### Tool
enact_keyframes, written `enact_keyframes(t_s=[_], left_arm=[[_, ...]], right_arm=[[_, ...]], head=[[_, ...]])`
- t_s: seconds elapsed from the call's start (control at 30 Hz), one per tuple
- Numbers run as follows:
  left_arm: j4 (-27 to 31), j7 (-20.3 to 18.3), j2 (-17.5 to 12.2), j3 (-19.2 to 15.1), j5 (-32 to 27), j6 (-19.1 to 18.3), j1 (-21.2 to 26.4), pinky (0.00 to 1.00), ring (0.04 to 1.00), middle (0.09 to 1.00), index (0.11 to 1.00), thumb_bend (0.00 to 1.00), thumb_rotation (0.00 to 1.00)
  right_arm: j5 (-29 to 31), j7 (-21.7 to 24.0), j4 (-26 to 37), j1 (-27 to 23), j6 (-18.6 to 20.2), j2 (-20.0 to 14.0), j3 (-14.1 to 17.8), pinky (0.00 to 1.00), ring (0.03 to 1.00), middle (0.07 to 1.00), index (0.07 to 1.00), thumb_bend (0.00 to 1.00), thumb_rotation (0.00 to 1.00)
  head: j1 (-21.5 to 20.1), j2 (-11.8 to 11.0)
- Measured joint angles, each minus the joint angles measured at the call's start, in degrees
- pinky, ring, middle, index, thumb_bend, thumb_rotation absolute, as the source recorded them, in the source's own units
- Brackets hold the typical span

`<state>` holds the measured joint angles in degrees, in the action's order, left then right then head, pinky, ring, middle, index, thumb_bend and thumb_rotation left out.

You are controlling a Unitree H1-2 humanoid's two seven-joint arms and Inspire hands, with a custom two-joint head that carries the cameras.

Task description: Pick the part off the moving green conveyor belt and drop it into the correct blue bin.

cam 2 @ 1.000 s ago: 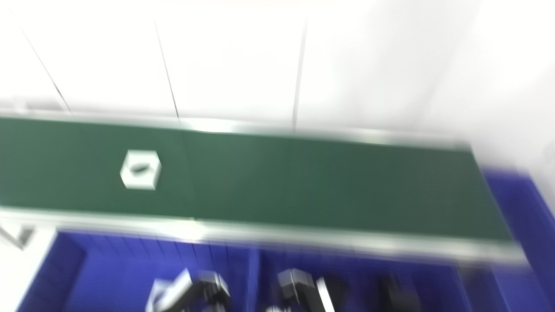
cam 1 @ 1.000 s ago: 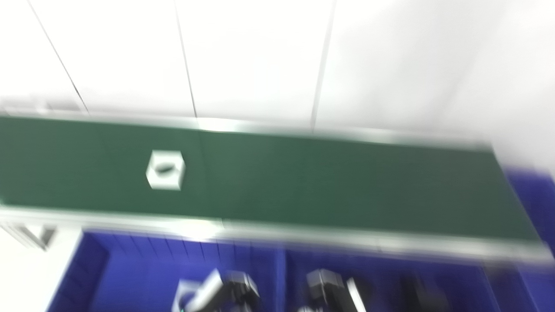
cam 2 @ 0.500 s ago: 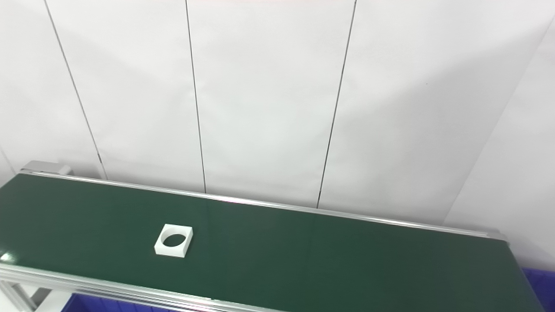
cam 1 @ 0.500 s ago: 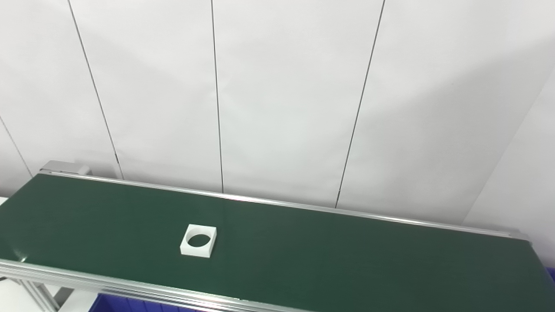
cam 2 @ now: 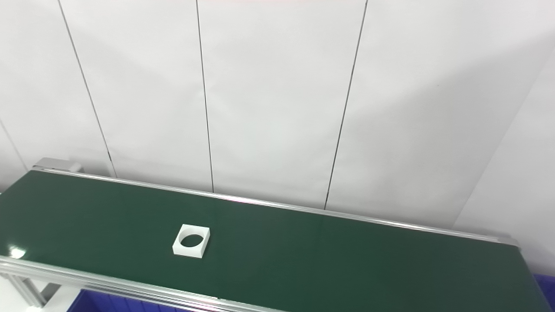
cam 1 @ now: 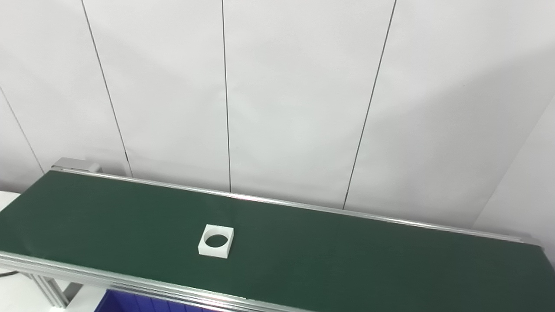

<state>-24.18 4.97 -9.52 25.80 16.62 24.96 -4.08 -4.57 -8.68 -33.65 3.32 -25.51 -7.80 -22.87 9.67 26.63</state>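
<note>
Neither hand is in view, so I cannot tell their state; the white square part (cam 1: 216, 241) with its round hole lies left of centre on the green conveyor belt (cam 1: 347, 260), unpicked, so a reach timed to its travel comes next, I judge.

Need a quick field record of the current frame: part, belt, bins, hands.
part: white square block with a round hole through it, lying flat
part location: on the green belt, left of its middle, nearer the front rail
belt: runs left to right, silver rails front and back
bin: only a blue sliver shows below the front rail, contents not visible
backdrop: white panelled wall
left hand: not in view
right hand: not in view
contact: nothing touches the part
</note>
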Motion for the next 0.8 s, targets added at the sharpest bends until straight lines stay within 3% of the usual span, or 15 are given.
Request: enact_keyframes(t_s=[0.07,0.17,0.33,0.47,0.67,0.8], left_arm=[[8.4,-2.8,-0.5,-0.3,-1.9,-0.3,-2.1,0.47,0.516,0.545,0.493,0.52,0.06],[19.8,-6.9,-0.4,-0.3,-4.4,-1.8,-3.4,0.45,0.503,0.543,0.493,0.52,0.06],[27.7,-10.6,1.5,-0.8,-5.2,-4.2,-2.1,0.46,0.512,0.554,0.494,0.52,0.06],[34.2,-11.6,2.7,-3.1,-1.1,-6.6,1.7,0.46,0.52,0.563,0.494,0.52,0.06],[36.7,-12.3,2.3,-6.6,7.4,-8.3,10.3,0.44,0.513,0.568,0.494,0.52,0.06],[33.6,-12.7,0.6,-7.7,13.2,-8.3,14.1,0.43,0.514,0.585,0.496,0.52,0.05]], right_arm=[[0.1,0.3,0.0,0.0,0.0,0.0,0.2,0.39,0.474,0.555,0.488,0.52,0.14],[1.2,1.9,-0.3,-0.2,0.0,0.1,1.1,0.38,0.475,0.565,0.489,0.52,0.14],[2.1,4.1,-1.0,-0.7,0.0,1.1,3.2,0.39,0.481,0.58,0.49,0.51,0.14],[2.1,5.0,-1.1,-0.7,0.0,1.6,4.3,0.39,0.478,0.572,0.49,0.51,0.14],[1.9,5.4,-1.1,-0.6,0.0,2.1,5.1,0.41,0.503,0.593,0.491,0.51,0.14],[1.7,5.4,-1.0,-0.4,0.0,2.1,5.2,0.44,0.519,0.596,0.492,0.51,0.14]], head=[[0.7,2.1],[1.2,3.0],[1.3,3.7],[1.8,4.5],[1.4,4.7],[1.1,5.0]])
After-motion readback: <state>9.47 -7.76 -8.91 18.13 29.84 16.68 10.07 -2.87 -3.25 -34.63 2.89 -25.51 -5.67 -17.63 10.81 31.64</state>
